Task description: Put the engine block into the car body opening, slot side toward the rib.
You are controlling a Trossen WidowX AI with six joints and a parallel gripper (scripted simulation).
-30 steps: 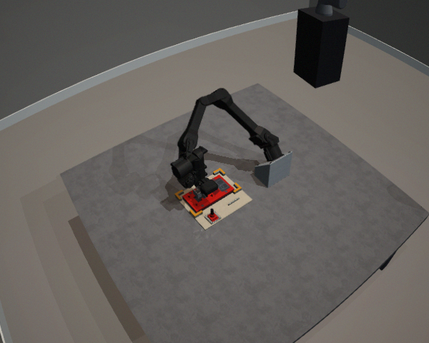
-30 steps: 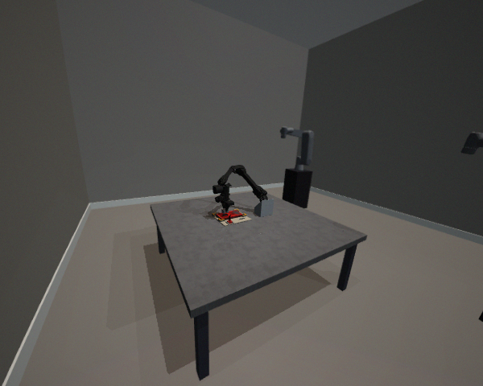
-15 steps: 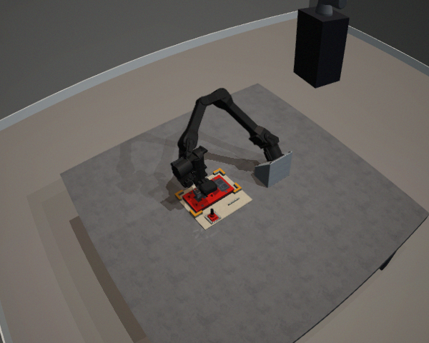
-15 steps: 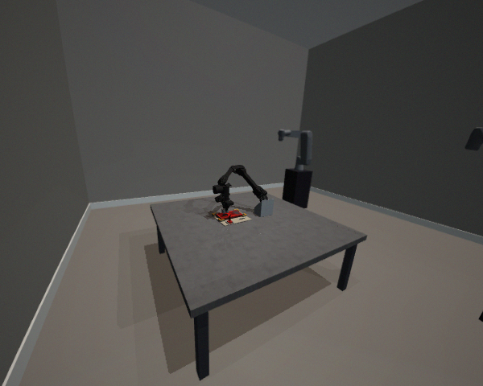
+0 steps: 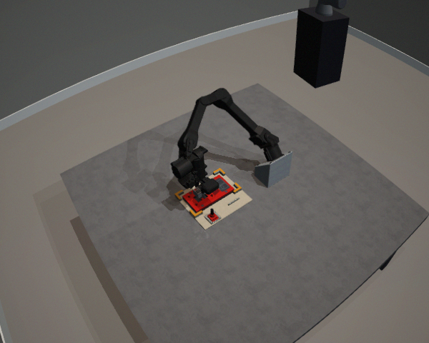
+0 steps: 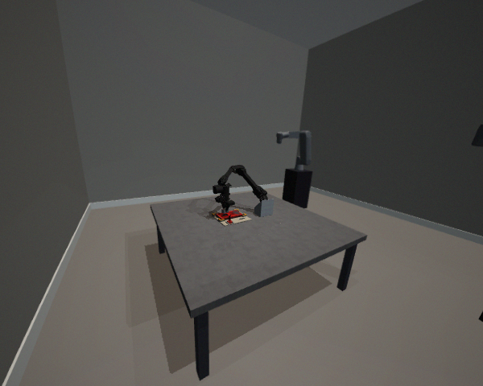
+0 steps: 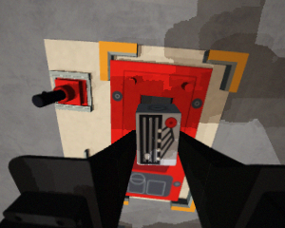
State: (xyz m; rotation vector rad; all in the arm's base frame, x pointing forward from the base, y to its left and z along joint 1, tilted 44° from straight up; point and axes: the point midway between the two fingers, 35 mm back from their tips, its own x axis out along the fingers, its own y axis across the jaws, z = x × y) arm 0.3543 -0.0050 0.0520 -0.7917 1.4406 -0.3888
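Observation:
The gripper (image 5: pixel 197 190) (image 6: pixel 224 211) (image 7: pixel 158 137) is shut on the grey engine block, one black finger on each side. The engine block (image 7: pixel 152 154) shows its top with dark bars, diagonal pipes and a red round spot. The red car body (image 5: pixel 204 203) (image 7: pixel 123 116) lies flat below, inside orange corner brackets. The dark opening (image 7: pixel 157 99) in it shows just beyond the block's far edge; the block hides the rest. The block appears above the body, but its exact height, its slot side and the rib cannot be made out.
The cream board (image 5: pixel 226 212) (image 7: pixel 75 135) carries the orange brackets (image 5: pixel 196 214) (image 7: pixel 104 53), a red part with an upright black knob (image 5: pixel 211 215) (image 7: pixel 76 92), and a thin dark pin (image 5: pixel 233 201). A grey-blue wedge (image 5: pixel 280 171) (image 6: pixel 266 207) stands by the arm's base.

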